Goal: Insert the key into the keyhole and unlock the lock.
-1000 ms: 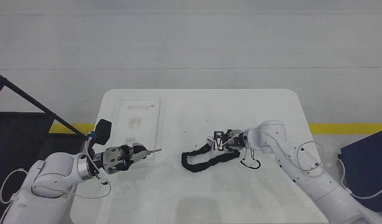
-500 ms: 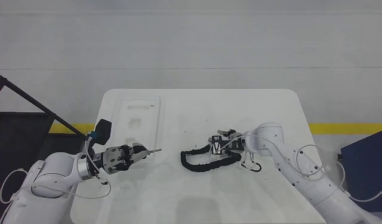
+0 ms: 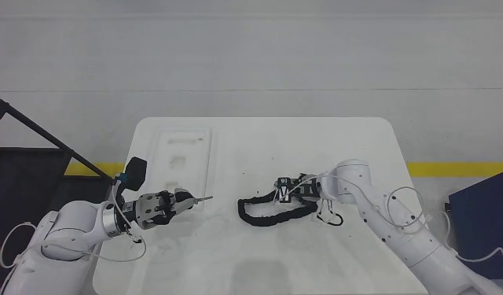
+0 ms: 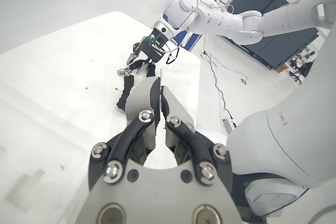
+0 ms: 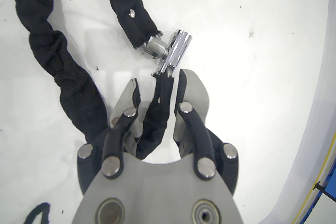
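Note:
A black fabric-sleeved chain (image 3: 271, 210) lies in a loop at the table's middle, its ends joined by a chrome lock cylinder (image 5: 176, 51). My right gripper (image 5: 158, 80) is low over one sleeved chain end (image 5: 160, 104), open, with a finger on each side of the sleeve and gaps to both; the cylinder sits just past its fingertips. From above, the right gripper (image 3: 288, 189) is at the loop's right end. My left gripper (image 3: 182, 201) hangs over the table's left part, shut on the thin metal key (image 4: 161, 74), whose blade (image 3: 202, 198) points toward the chain.
A white moulded tray (image 3: 182, 157) with shallow recesses lies at the back left of the white table (image 3: 361, 145). A thin black cable loop (image 3: 330, 214) hangs by the right wrist. A dark pole (image 3: 47, 138) slants past the table's left side.
The right gripper has shifted slightly left and lower onto the chain end, nudging the loop a little left. The left arm with the key has not moved.

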{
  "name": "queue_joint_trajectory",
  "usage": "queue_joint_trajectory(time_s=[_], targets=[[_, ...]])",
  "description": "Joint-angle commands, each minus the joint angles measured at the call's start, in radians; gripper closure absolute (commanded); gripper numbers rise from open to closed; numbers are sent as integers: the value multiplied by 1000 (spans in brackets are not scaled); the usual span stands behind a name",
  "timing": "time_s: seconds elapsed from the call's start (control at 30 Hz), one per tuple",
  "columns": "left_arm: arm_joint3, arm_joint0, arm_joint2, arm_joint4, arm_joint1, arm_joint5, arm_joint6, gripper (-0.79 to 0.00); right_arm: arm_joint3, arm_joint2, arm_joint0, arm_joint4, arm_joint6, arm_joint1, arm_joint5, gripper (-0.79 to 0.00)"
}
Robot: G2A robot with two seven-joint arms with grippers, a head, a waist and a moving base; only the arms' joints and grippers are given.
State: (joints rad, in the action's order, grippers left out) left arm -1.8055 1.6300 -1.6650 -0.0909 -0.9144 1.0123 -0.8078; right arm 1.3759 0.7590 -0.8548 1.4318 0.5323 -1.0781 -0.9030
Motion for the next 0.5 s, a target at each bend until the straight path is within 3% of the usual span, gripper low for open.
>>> queue_joint_trajectory(time_s=[0.0,0.23,0.47], targets=[[0,0,0,0,0,0,0,0,-3,-2,2,-2,5,-2,-2,-246],[0,0,0,0,0,0,0,0,-15,-19,10,-1,31,-11,-3,-234],[0,0,0,0,0,0,0,0,-30,-33,20,11,62,-20,17,-166]])
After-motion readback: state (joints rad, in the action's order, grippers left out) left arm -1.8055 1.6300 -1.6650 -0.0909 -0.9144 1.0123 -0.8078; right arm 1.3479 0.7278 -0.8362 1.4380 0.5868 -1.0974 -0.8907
